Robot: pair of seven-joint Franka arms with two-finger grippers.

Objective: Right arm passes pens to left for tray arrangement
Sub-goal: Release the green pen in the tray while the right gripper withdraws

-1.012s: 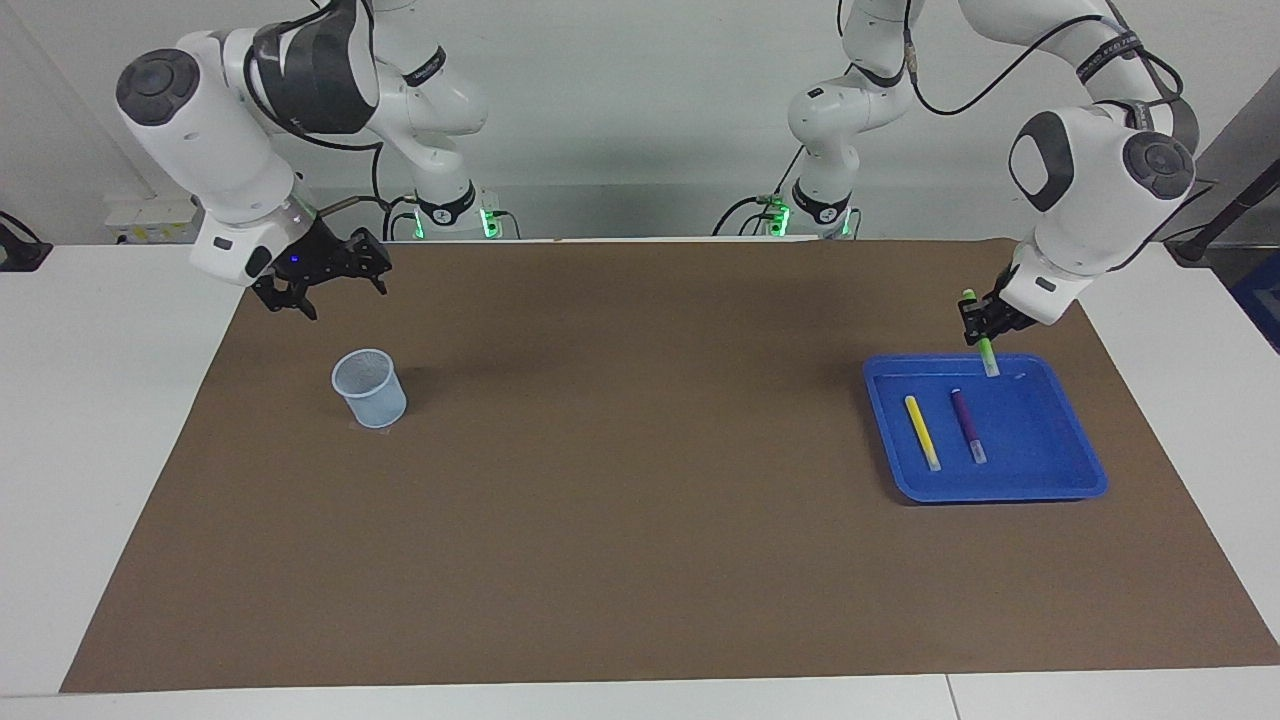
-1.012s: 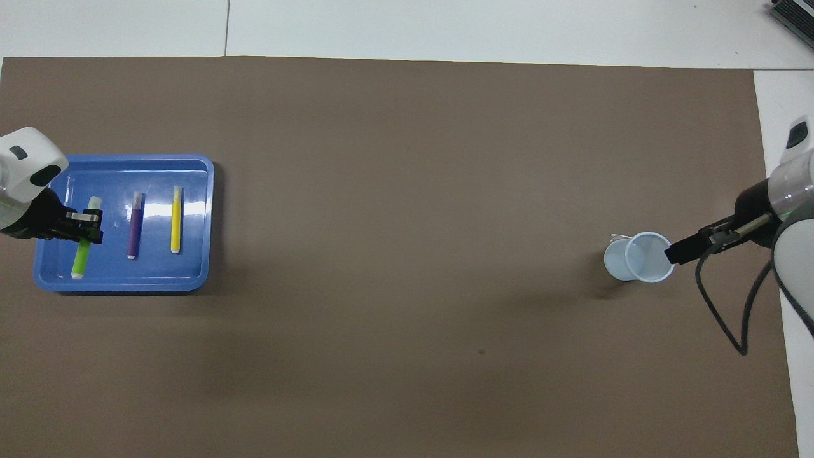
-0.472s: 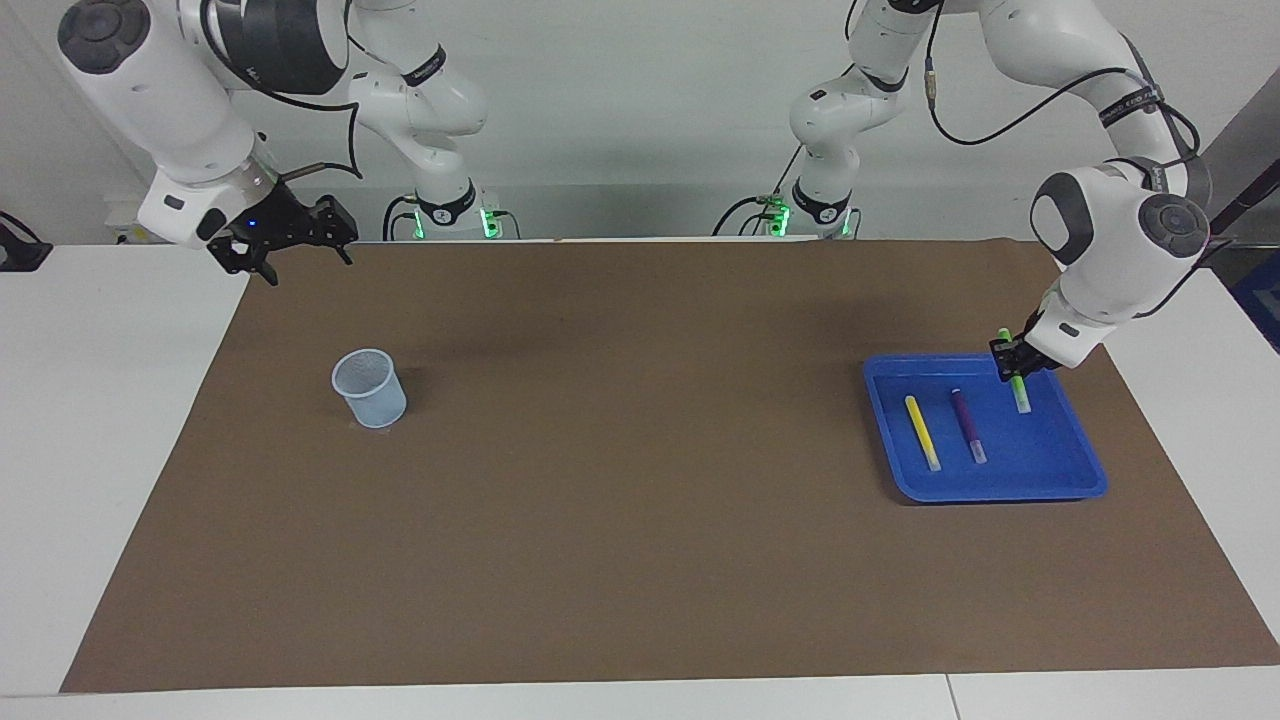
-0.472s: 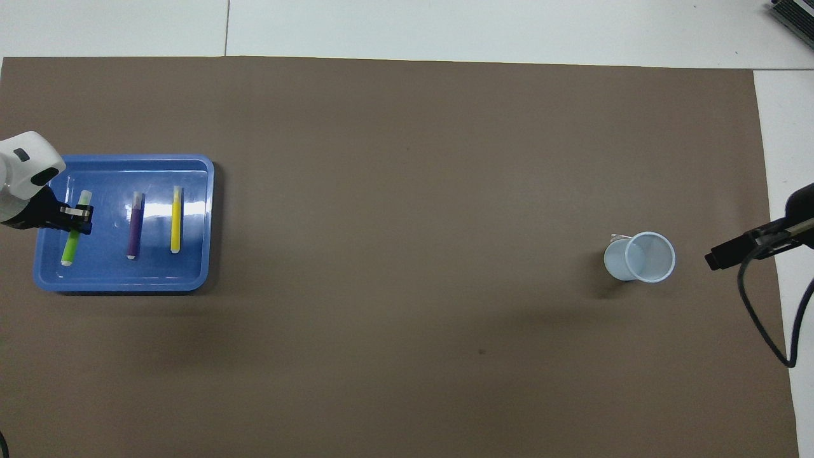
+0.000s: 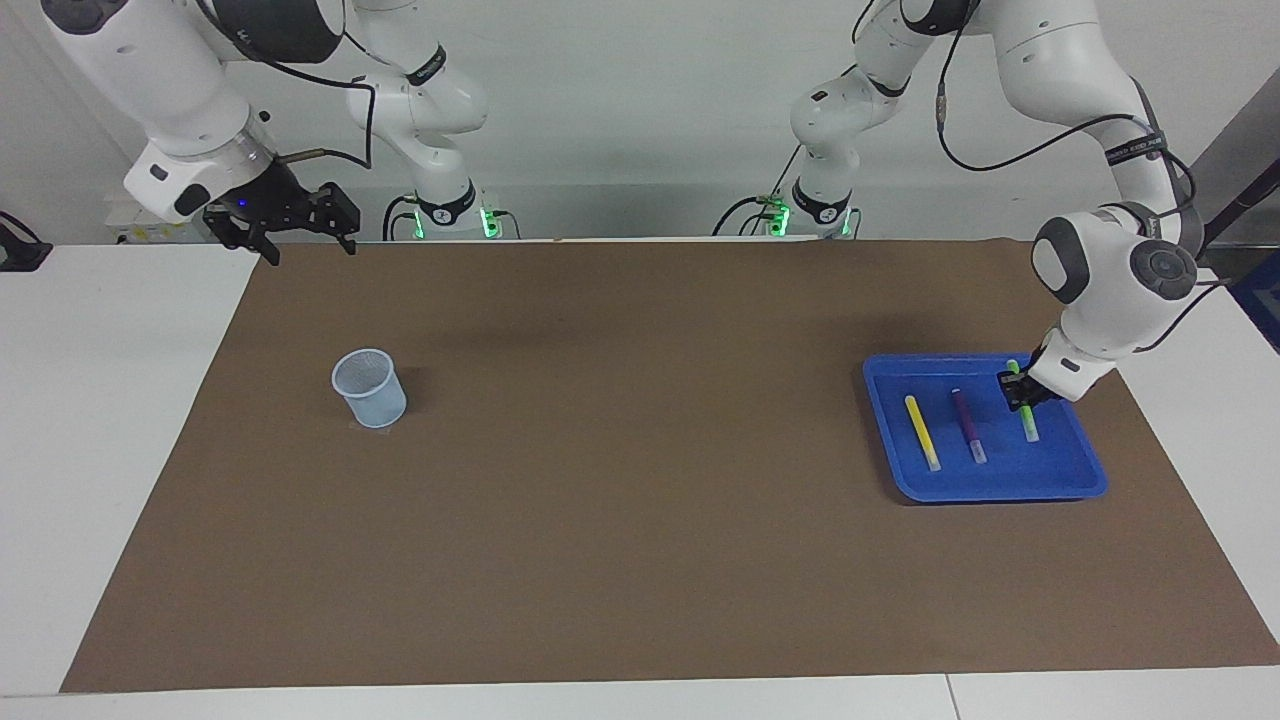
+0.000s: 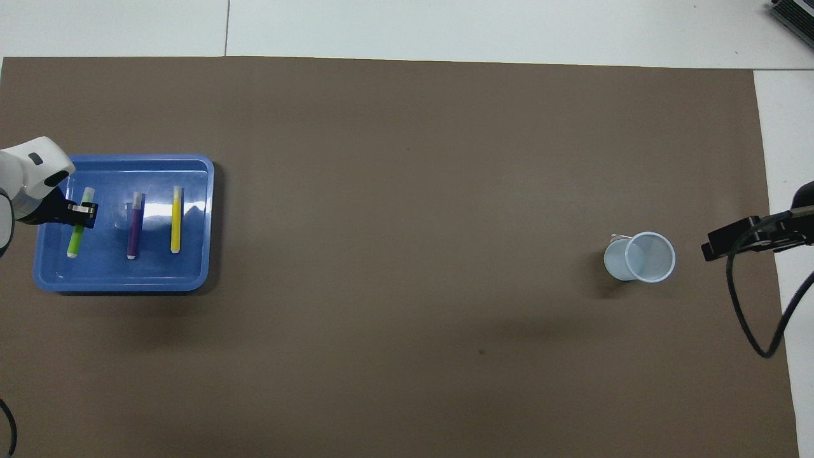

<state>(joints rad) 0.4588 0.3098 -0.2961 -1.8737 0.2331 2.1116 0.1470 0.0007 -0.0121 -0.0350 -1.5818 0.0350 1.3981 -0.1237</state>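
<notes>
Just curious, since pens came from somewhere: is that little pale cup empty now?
Empty, as far as shows: the overhead view looks into the upright cup and no pen is inside. Two pens lie in the blue tray; the green one is held just above it.

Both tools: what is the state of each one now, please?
Left tool: closed on the green pen, low over the blue tray.
Right tool: open, holding nothing, moving.

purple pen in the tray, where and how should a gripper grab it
Grip the purple pen at mid-barrel, coming straight down from above, jaws closing across its width. It lies flat in the blue tray, its length running toward and away from the robots. The yellow pen lies parallel beside it and the green pen is held just above the tray, with gaps that probably leave room. Its whitish ends look like poorer holds.
</notes>
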